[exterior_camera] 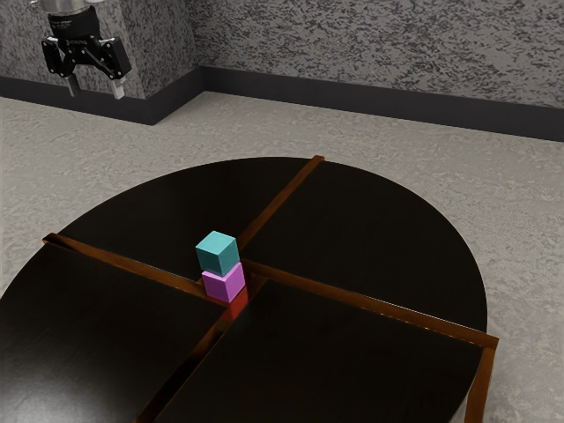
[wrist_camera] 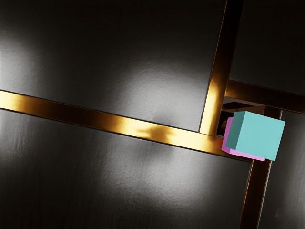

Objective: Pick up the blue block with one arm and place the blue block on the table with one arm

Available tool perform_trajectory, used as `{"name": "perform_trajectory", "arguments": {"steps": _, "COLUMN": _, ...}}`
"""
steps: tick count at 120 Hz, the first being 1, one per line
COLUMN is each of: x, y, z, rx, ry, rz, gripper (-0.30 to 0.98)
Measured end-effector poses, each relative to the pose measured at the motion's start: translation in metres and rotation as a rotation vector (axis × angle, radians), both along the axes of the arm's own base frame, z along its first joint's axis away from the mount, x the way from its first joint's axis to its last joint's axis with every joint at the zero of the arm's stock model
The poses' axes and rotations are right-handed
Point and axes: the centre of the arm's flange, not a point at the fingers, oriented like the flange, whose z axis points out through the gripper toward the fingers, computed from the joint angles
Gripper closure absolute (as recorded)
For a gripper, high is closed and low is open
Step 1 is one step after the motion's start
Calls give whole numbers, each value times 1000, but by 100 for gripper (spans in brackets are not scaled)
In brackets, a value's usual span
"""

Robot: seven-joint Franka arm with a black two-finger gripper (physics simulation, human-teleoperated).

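Teal-blue cubic block [exterior_camera: 218, 254], left of centre in the exterior view, sits atop a pink-violet cube [exterior_camera: 224, 283]; a low or skewed grasp could snag that support and topple both across the round black, brown-barred surface [exterior_camera: 361, 225]. The teal-blue one looks plain, sharp-edged. Upper left, the black two-finger tool [exterior_camera: 96, 90] hangs released, empty.

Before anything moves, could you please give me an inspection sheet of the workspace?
Surface: round dark tabletop, crossed by brown strips
Job's things: blue block, stacked on the pink block, near where the strips meet
Clutter: nothing seen
Pincer: open, holding nothing, raised and away from both blocks
Cables: nothing seen
Surroundings: speckled grey wall, dark baseboard, grey floor
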Motion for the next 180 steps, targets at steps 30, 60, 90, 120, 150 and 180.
{"name": "perform_trajectory", "arguments": {"steps": 30, "x": -66, "y": -73, "z": 161, "rx": 53, "ry": -329, "rz": -154, "gripper": 0}}
{"name": "perform_trajectory", "arguments": {"steps": 60, "x": -32, "y": -103, "z": 88, "rx": -9, "ry": -169, "rz": -218, "gripper": 0}}
{"name": "perform_trajectory", "arguments": {"steps": 90, "x": 58, "y": -81, "z": -151, "rx": -26, "ry": 118, "rz": -84, "gripper": 0}}
{"name": "perform_trajectory", "arguments": {"steps": 120, "x": 113, "y": -128, "z": -235, "rx": -55, "ry": 12, "rz": -135, "gripper": 0}}
{"name": "perform_trajectory", "arguments": {"steps": 150, "x": 66, "y": -126, "z": -252, "rx": -60, "ry": -19, "rz": -160, "gripper": 0}}
{"name": "perform_trajectory", "arguments": {"steps": 180, "x": 49, "y": -147, "z": -267, "rx": -53, "ry": -9, "rz": -307, "gripper": 0}}
